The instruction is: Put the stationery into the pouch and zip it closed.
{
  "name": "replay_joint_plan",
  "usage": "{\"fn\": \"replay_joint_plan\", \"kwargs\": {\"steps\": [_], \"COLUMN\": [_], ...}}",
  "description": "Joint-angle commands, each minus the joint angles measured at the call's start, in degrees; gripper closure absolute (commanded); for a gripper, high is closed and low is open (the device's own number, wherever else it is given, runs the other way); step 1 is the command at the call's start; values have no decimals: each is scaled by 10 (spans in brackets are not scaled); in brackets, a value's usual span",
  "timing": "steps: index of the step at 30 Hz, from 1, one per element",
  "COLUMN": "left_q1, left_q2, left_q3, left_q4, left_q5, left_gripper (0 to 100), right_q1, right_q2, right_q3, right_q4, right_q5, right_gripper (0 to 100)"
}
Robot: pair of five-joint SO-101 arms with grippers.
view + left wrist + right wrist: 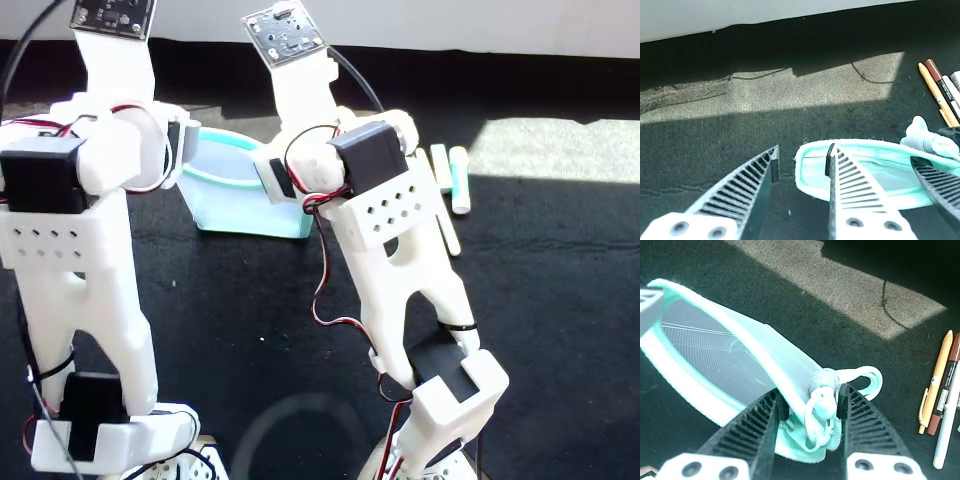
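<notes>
The right gripper [811, 398] pinched the zip end of the pouch [238, 205] on the table [560, 300], the left gripper [803, 148] spread at its mouth, pens [939, 390] nearby; a slipping pinch might collapse the opening.

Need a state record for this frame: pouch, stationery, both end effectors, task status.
pouch: mint pouch, unzipped, mouth gaping, on the black table
stationery: pens lying on the table beside the pouch; none visible inside it
left end effector: open, one fingertip at the pouch rim, the other off it over the table
right end effector: shut on the pouch's zipper-pull end
task status: nothing packed yet, zip open
</notes>
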Motion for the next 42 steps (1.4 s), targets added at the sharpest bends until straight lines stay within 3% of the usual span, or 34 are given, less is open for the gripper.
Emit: {"fn": "replay_joint_plan", "kwargs": {"steps": [1, 8, 22, 42], "left_q1": [-18, -64, -23, -29], "left_q2": [-2, 4, 8, 159], "left_q3": [1, 4, 4, 7], "left_q4": [7, 7, 7, 4], "left_q5": [-6, -39, -39, -40], "left_gripper": [825, 825, 825, 825], "right_q1": [8, 8, 8, 8], "right_q2": [1, 1, 1, 1], "right_q3": [-2, -2, -2, -2], "right_q4": [1, 1, 1, 1], "right_q5": [1, 1, 1, 1], "right_gripper": [838, 838, 838, 838]}}
